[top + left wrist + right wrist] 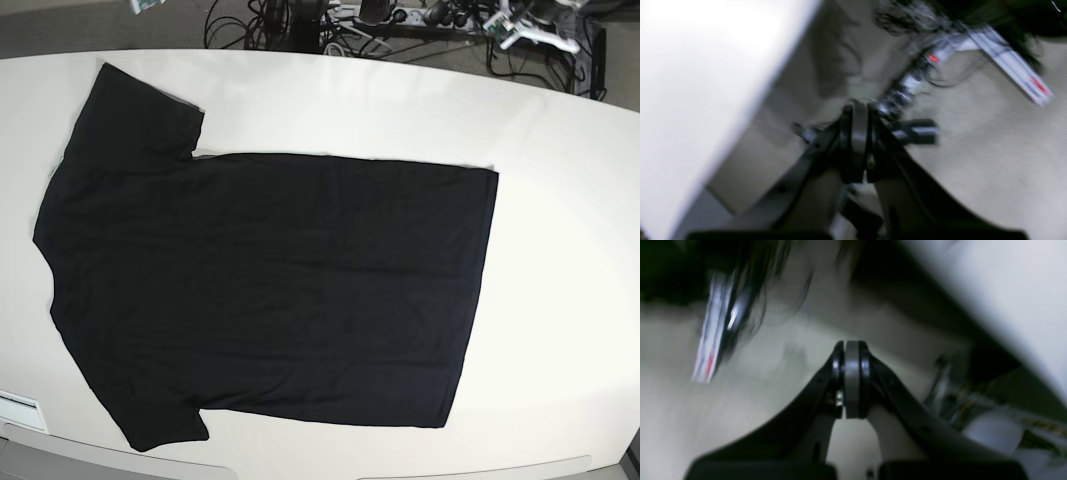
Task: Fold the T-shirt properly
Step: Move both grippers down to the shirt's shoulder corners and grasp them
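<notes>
Your left tool [855, 140] and right tool [851, 380] both show pads pressed together, holding nothing. Only the base view shows you the T-shirt [270, 290], flat on the surface [560, 200], sleeves at 9 o'clock.

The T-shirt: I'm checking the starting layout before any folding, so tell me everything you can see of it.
The T-shirt is black, short-sleeved cloth with no print showing on the upward side. It lies spread flat and unfolded on the white table, collar end toward the base view's left, straight hem toward the right. One sleeve points to the far left corner, the other to the near left edge. Only faint wrinkles show. Neither end effector touches it; parts of both appear at the top edge of the base view.
</notes>
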